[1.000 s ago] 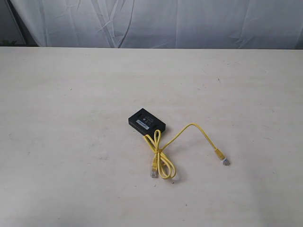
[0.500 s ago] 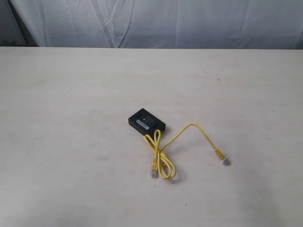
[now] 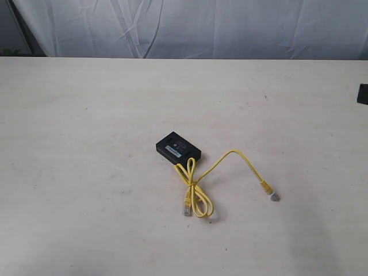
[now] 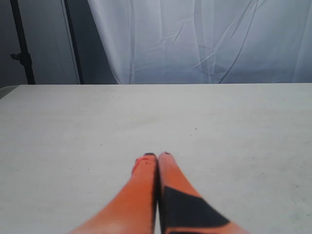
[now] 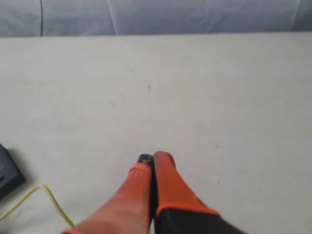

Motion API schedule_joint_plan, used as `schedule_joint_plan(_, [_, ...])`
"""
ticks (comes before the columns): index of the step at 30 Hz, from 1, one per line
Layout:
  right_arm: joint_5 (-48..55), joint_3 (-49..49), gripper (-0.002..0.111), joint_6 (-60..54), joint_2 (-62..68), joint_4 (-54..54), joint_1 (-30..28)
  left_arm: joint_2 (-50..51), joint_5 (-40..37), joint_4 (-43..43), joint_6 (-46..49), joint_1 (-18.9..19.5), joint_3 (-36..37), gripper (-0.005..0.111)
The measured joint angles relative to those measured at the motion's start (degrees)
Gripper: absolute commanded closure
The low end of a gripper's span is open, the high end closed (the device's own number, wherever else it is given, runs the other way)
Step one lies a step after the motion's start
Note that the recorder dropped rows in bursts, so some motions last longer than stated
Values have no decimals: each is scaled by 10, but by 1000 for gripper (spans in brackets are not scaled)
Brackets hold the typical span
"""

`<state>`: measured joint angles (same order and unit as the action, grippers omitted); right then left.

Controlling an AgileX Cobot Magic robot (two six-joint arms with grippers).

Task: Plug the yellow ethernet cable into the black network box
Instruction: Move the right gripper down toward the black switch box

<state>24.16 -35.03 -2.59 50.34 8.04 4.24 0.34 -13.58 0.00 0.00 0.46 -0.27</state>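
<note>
Lying Unplugged Beside the Box

Sprawling in loose loops on the pale table [image 3: 86, 115], the yellow ethernet cable [image 3: 195, 187] has its knotted part touching the near edge of the black network box [image 3: 178, 148]. One clear plug [image 3: 187, 208] lies at the end of the loops, close to the box; the other plug [image 3: 272, 193] lies at the end of a longer arc, off to the side and well apart from the box. Neither plug is in the box, which sits flat with its white-printed label facing up.

Seen from the right wrist, the right gripper [image 5: 152, 159] has its orange fingers [image 5: 168, 180] pressed together with nothing between them. The box's corner [image 5: 7, 170] and a bend of yellow cord [image 5: 46, 195] lie off to one side of it, apart from the fingertips. In the exterior view only a dark piece at the right edge [image 3: 362, 93] shows; what part it is cannot be told.

The left gripper [image 4: 157, 155] has its orange fingers [image 4: 144, 185] likewise together and empty, over bare table, with neither cable nor box in its wrist view. A white curtain [image 4: 195, 39] hangs behind the table's far edge.
</note>
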Motion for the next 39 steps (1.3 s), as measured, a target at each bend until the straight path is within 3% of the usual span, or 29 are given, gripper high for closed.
schedule_joint_plan(13, [108,-108,108,-52,181,88,13,0,0,0,0,0,0,107])
schedule_joint_plan(27, [80,-186,108,-79,332,116,176,0,0,0,0,0,0,107])
schedule_joint_plan(39, [110,-317,108,-92,471,117,258,0,0,0,0,0,0,107])
